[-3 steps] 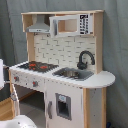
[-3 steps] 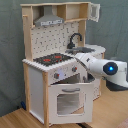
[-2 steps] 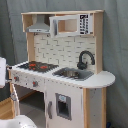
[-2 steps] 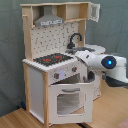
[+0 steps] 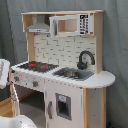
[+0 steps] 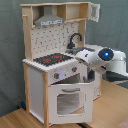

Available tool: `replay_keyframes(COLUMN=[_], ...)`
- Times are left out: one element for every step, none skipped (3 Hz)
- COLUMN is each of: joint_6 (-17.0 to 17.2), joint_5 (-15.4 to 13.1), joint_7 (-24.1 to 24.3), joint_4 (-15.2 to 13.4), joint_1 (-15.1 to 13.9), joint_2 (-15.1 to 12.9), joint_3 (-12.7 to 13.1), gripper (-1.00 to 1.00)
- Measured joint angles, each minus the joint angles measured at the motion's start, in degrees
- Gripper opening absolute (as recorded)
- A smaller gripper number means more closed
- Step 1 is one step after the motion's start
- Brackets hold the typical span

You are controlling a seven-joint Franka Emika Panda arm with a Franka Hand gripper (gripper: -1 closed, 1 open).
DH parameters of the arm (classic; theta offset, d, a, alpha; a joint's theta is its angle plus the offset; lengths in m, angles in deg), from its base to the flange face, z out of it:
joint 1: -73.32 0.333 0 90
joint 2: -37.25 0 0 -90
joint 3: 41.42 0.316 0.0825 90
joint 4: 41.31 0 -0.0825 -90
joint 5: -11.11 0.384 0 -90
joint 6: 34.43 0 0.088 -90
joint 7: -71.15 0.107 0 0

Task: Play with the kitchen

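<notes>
1. Where the toy kitchen (image 5: 65,75) stands upright on the floor, it fills the middle of both exterior views, in front of a grey curtain (image 5: 116,40).
2. Its black-and-red stovetop (image 6: 52,59) lies beside the sink (image 5: 72,74), and the black faucet (image 5: 85,59) rises behind the sink.
3. A grey hood (image 5: 39,26) hangs above the stovetop; beside it is a white microwave-like cabinet (image 5: 70,24).
4. In the second exterior view, the windowed oven door (image 6: 69,100) tilts open.
5. The white robot arm (image 6: 102,60) reaches in from the second exterior view's right, close to the knobs (image 6: 64,73).
6. The gripper itself shows at the arm's end; it is fully open.
</notes>
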Motion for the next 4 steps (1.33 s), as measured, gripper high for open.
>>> replay_keyframes(joint_6=[1.28,1.81,1.57,1.36], joint_5=[2.58,4.39,4.57,4.57], joint_7=[-3.97,-8.23,-12.51,-18.2], joint_4=[-0.08,-0.51,-1.27,-1.38], joint_1=[-0.21,-1.13,-2.39,-4.35], joint_2=[-3.61,-8.2,-12.27,-15.93], joint_3=[0.35,0.52,0.51,0.52], gripper=[1.0,1.0,1.0,1.0])
